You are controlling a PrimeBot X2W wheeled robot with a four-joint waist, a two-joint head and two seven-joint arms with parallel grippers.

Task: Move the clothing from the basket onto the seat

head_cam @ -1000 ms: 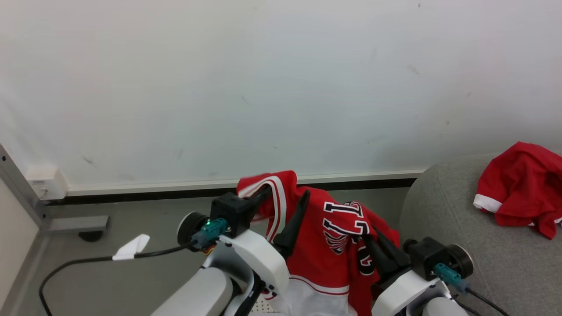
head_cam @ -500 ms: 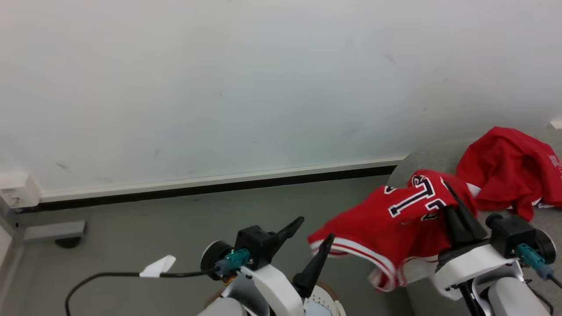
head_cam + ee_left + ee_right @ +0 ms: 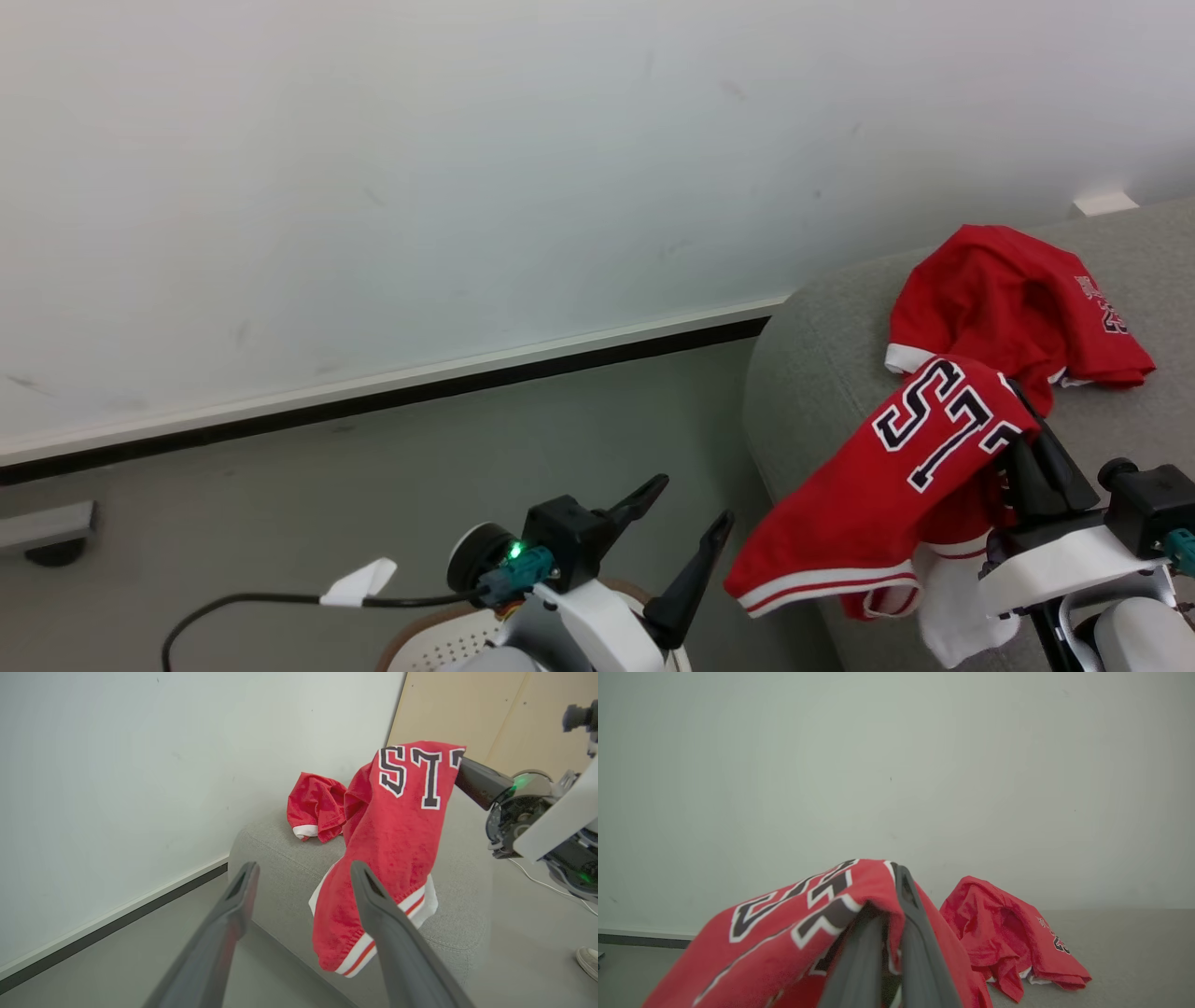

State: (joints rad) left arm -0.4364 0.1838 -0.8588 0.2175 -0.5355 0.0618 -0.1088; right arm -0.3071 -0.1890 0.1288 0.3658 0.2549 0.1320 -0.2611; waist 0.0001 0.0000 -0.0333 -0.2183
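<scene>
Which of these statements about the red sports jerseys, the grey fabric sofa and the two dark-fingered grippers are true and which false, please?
1. The right gripper is shut on a red sports jersey. True.
2. The left gripper grips that jersey too. False: it is open and holds nothing.
3. A second crumpled red jersey lies on the grey fabric sofa. True.
4. The held jersey is plain red all over. False: it bears dark-outlined white characters and white stripe trim.
</scene>
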